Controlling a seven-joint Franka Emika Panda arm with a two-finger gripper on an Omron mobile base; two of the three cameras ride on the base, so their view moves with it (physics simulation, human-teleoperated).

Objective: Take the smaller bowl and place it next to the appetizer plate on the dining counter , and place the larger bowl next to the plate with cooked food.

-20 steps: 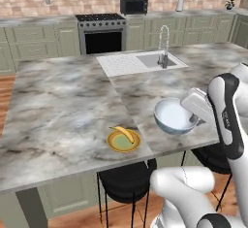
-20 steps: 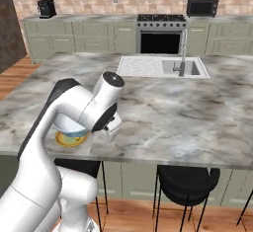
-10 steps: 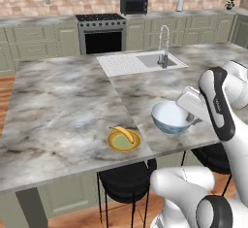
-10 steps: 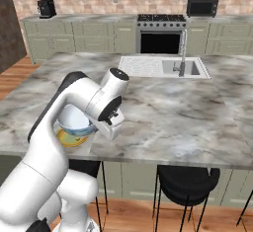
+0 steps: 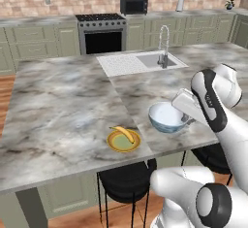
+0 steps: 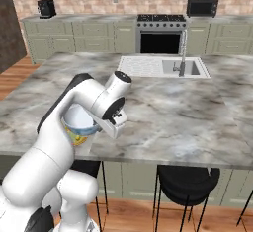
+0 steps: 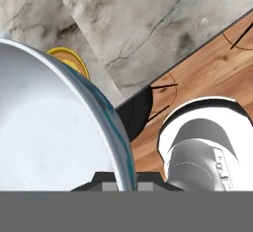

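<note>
The gripper (image 5: 186, 119) is clamped on the rim of the smaller bowl (image 5: 167, 117), 1 finger inside the wall and 1 outside. Over the last second the bowl has been carried leftward toward the appetizer plate (image 5: 124, 140) and hangs near it above the dining counter (image 5: 68, 101). Set-down likely follows.
</note>
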